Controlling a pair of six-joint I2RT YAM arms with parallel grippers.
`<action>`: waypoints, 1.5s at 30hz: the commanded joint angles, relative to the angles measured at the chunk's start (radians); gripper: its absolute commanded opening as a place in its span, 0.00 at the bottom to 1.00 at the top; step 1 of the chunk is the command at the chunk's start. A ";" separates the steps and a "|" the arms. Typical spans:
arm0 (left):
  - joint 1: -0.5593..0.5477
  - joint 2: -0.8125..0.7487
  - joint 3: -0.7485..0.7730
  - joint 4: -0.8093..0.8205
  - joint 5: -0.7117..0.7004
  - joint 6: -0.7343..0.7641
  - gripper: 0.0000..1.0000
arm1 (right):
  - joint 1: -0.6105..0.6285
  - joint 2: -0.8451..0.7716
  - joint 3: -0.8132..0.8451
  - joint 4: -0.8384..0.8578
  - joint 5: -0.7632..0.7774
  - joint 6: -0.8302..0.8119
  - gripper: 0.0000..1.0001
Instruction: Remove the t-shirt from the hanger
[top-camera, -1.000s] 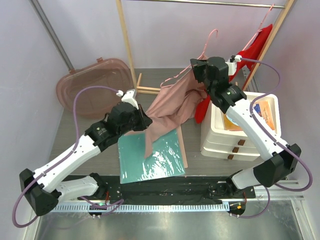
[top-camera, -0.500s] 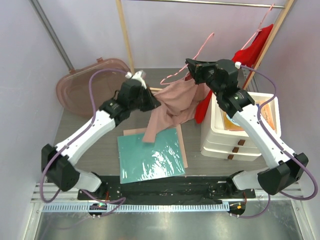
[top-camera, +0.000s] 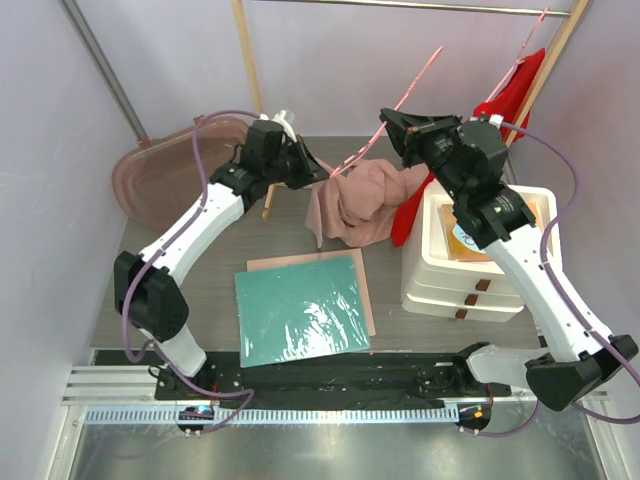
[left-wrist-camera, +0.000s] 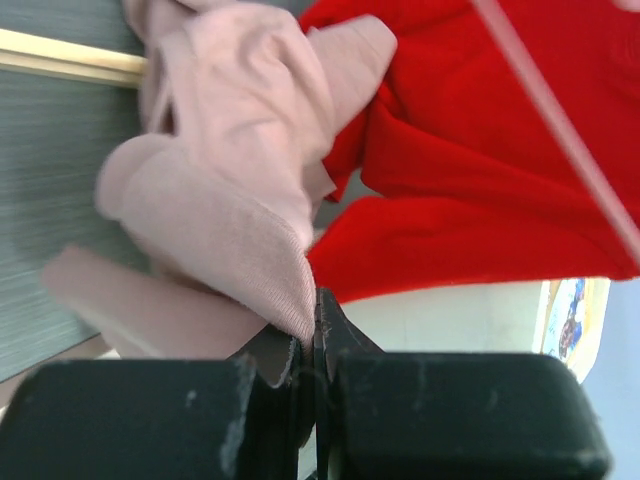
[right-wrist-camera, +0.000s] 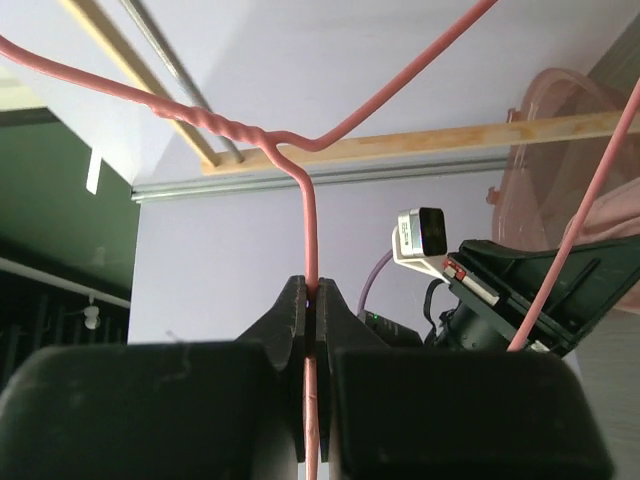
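T-shirt (left-wrist-camera: 230, 170) pinched in left fingers (left-wrist-camera: 345, 338); right fingers (right-wrist-camera: 288, 322) clamp the hanger (right-wrist-camera: 309, 230).

My overhead view is bright and evenly lit, with soft shadows. I get glare off the green sheet (top-camera: 300, 310) and the steel edge (top-camera: 330, 455). At the left wrist the t-shirt (left-wrist-camera: 230, 180) smears out of focus. The hanger (right-wrist-camera: 309, 230) reads sharp, with my right gripper (right-wrist-camera: 312, 292) a black silhouette.
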 joint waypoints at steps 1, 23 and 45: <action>0.061 -0.122 0.091 -0.027 0.001 0.048 0.00 | 0.000 -0.034 0.076 0.059 0.024 -0.189 0.01; 0.154 -0.121 0.177 -0.060 0.114 0.101 0.00 | 0.000 -0.010 0.040 0.184 -0.116 -0.433 0.01; 0.067 -0.309 -0.173 0.187 0.361 -0.031 0.82 | 0.003 0.060 0.046 0.109 -0.111 -0.696 0.01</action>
